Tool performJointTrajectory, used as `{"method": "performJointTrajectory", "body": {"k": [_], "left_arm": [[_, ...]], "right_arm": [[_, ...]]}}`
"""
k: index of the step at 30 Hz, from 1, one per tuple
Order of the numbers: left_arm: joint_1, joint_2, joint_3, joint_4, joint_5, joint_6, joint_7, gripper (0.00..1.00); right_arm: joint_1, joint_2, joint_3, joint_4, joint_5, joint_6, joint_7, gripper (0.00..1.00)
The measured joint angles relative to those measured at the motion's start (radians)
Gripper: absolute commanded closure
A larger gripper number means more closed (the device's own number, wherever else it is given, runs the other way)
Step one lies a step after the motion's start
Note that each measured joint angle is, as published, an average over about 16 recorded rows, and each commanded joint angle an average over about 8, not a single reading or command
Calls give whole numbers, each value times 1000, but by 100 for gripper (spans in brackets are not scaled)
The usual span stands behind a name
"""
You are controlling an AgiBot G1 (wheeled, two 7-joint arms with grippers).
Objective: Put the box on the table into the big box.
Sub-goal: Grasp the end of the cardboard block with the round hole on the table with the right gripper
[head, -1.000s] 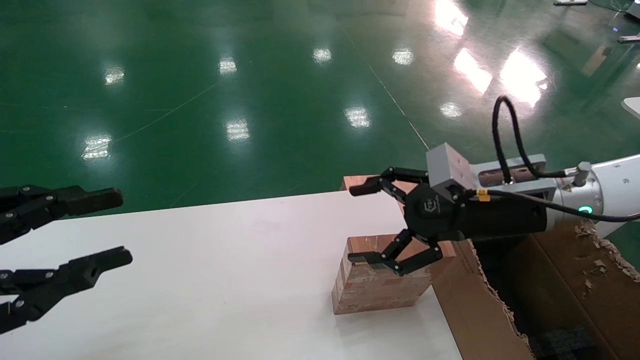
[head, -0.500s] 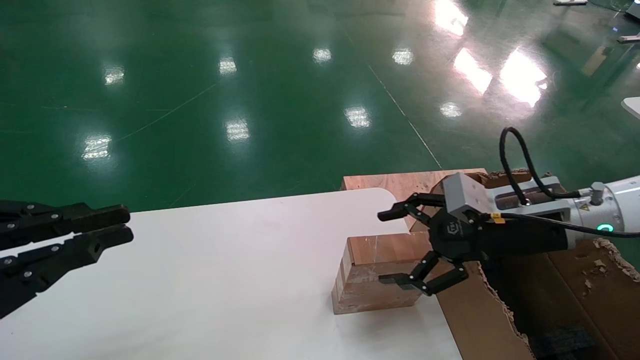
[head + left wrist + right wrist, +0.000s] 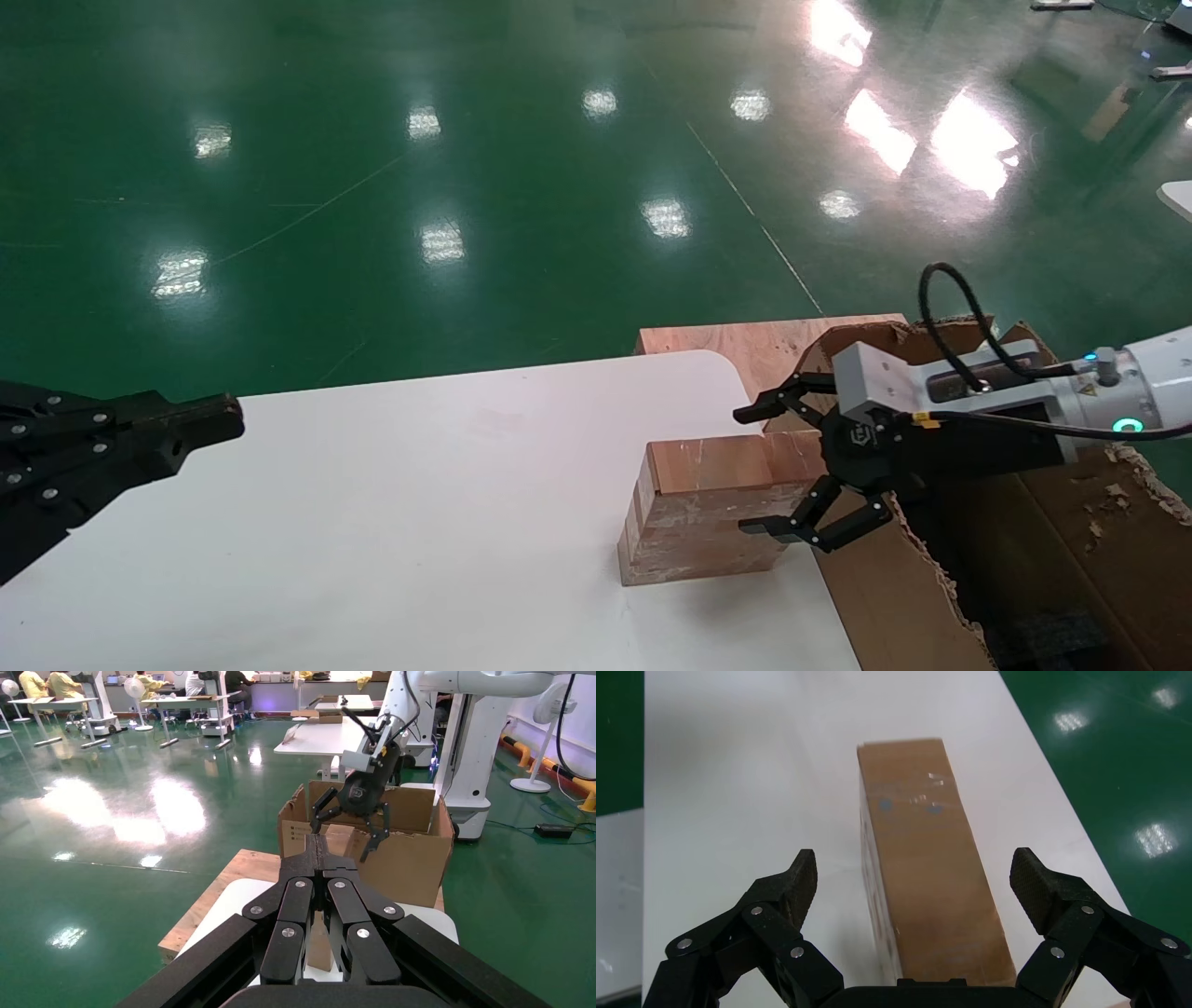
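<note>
The box lies at the table's right edge, against the big box. The right claw hangs spread over it; the left claw, pressed together, hovers at the left edge.

My right gripper, fingers spread wider than the small brown taped cardboard box, has open white tabletop along both long sides, while the large ragged-rimmed brown carton crowds the box's near end.

Left hand now closed, right hand drawn back toward the big box
</note>
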Motion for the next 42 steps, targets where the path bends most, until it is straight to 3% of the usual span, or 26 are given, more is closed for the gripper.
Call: {"method": "performJointTrajectory", "body": {"k": [9,10,17,18,25,26,42], "left_arm": [[0,0,0,0,0,0,0,100],[0,0,0,0,0,0,0,91],[0,0,0,0,0,0,0,4],[0,0,0,0,0,0,0,0],[0,0,0,0,0,0,0,0],[0,0,0,0,0,0,0,0],[0,0,0,0,0,0,0,0]], "right_arm": [[59,-50,-87,-90,-7,-2,-62,0],[64,-54,-95,-98,-6,-2,-67,0],[91,-71,-138,-132,6,-2,-90,0],[93,-72,-141,-134,8,-2,-92,6],[100,-74,-151,-140,13,-2,-96,93],[100,-74,-151,-140,13,-2,-96,99],[93,-72,-142,-134,11,-3,-93,100]]}}
